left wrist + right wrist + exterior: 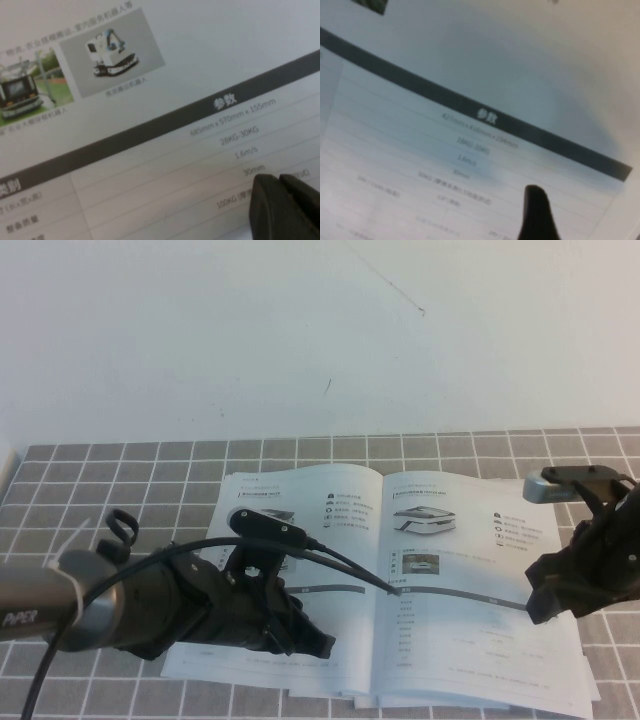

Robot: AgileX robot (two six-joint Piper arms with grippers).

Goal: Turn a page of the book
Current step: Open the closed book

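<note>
book [400, 580] open flat under both | left pincer [318, 645] closed just above left leaf | right pincer [540, 608] over the page [470, 590], grip unclear

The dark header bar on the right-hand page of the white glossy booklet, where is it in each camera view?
High view: dark header bar crosses the right-hand page, between left gripper and right gripper.
Left wrist view: not shown; that bar is on the left-hand page, left gripper at.
Right wrist view: slants across mid-frame.
Shared landmark: white glossy booklet.
</note>
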